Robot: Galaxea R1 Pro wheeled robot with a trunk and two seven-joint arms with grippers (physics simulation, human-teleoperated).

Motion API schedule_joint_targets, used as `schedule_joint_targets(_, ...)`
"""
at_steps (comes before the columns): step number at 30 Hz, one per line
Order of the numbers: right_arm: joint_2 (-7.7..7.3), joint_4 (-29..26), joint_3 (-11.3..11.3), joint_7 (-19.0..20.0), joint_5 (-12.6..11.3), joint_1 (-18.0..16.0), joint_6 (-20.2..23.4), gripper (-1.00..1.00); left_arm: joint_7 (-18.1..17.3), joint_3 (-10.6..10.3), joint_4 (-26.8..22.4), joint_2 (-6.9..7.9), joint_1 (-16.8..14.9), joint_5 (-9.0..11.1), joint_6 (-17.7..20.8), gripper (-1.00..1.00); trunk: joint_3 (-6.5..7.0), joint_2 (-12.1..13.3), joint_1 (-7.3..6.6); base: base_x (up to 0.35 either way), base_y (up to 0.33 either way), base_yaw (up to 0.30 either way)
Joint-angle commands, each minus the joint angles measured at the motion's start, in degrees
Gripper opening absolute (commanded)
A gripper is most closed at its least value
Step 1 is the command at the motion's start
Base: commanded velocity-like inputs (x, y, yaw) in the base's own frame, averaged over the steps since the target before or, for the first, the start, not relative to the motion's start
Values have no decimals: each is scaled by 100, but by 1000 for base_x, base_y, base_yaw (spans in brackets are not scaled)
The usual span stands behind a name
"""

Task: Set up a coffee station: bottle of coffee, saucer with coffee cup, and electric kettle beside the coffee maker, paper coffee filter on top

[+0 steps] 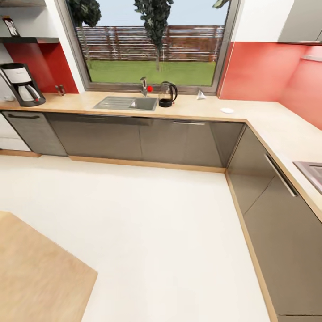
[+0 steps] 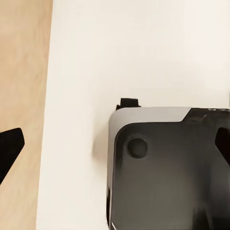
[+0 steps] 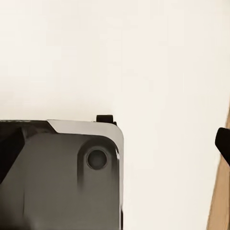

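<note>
The black and white coffee maker (image 1: 21, 84) stands at the countertop's far left end. A dark bottle of coffee (image 1: 10, 26) sits on the shelf above it. Beside the sink, under the window, is the black electric kettle (image 1: 167, 94). A white paper filter (image 1: 201, 95) lies to its right by the window sill, and a white saucer (image 1: 227, 110) rests nearer the counter's front edge. I cannot make out the coffee cup. My left gripper (image 2: 115, 143) and right gripper (image 3: 115, 146) hang open over the floor, with nothing between their fingers.
An L-shaped wooden countertop (image 1: 268, 120) with grey cabinets runs along the back and right walls. A steel sink (image 1: 126, 103) with a faucet (image 1: 143, 86) is set into it. A wooden table corner (image 1: 36, 268) juts in at the lower left. My dark base (image 2: 163, 172) is below the grippers.
</note>
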Motion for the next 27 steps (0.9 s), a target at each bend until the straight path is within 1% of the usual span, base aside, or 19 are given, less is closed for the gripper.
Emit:
schedule_joint_targets(1,0,4,-1,-7,2,-2,-42,100,2,-5,5,-1,-4,32,-19,100,-11,-8,6,340,-102,127)
schedule_joint_targets(6,0,15,-2,-7,2,-1,-241,100,2,-17,5,-12,-4,31,-13,100,2,-8,6,340,-105,50)
schedule_joint_targets(10,0,22,-22,-7,2,-1,-288,100,2,-20,5,-9,-4,28,-12,100,34,-8,6,340,-128,7)
schedule_joint_targets(11,0,24,-141,-4,2,0,-309,100,2,-22,5,-12,-4,27,-12,100,43,-8,6,338,-147,-52)
schedule_joint_targets(16,0,26,-239,1,2,0,-321,100,2,-16,5,-8,-4,27,-12,100,88,-8,6,336,-151,-92)
schedule_joint_targets(19,2,31,-241,1,7,1,-391,100,2,-15,5,-4,-4,27,-17,100,115,-8,6,338,-76,-120)
schedule_joint_targets(23,8,90,-239,1,18,0,-616,100,2,-15,5,0,-4,27,-20,100,151,-8,6,335,-13,-123)
schedule_joint_targets(27,9,167,-240,1,19,-1,-666,100,4,-15,5,-2,-4,27,-20,100,187,-8,6,163,-2,-124)
